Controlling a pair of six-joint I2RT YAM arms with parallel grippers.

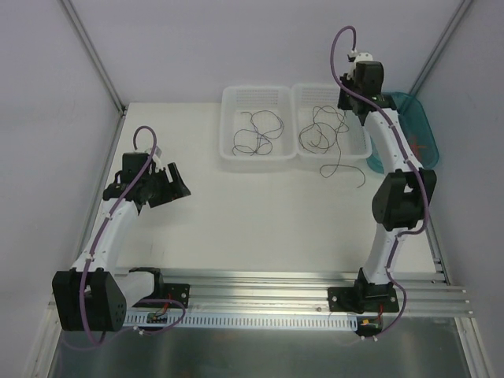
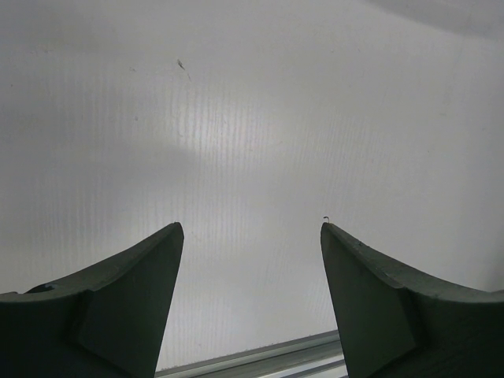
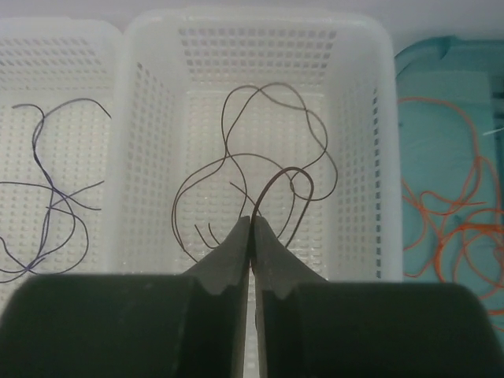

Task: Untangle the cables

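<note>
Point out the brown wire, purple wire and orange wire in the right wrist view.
brown wire [image 3: 291, 168], right wrist view, top of its thicker near arch.
purple wire [image 3: 52, 206], right wrist view, where its strands cross.
orange wire [image 3: 461, 228], right wrist view, its densest loops.

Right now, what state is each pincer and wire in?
Left pincer: open, empty, over the table.
Right pincer: shut, apparently pinching the brown wire.
Brown wire: looped in right basket, one end trailing onto the table.
Purple wire: loose in left basket.
Orange wires: tangled in teal tray.
</note>
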